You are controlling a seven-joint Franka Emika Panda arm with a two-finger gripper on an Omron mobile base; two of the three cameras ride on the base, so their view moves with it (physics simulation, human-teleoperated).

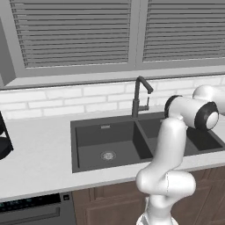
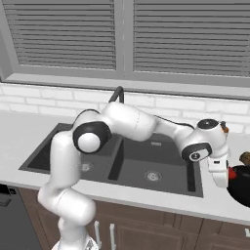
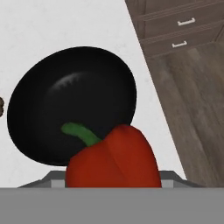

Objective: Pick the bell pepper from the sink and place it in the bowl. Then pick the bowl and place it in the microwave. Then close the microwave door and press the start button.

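Carrying the pepper [image 3: 114, 158], clamped in the tool [image 2: 220, 177], over the bowl [image 3: 72, 104] on the counter [image 3: 43, 39]; next likely lowering and releasing.

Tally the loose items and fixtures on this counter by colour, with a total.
Red: 1, the bell pepper held above the bowl.
Black: 2, the bowl on the counter and an item at the counter's left end.
Dark grey: 2, the sink and the faucet.
Brown: 1, a small item beside the bowl; what it is cannot be told.
Total: 6
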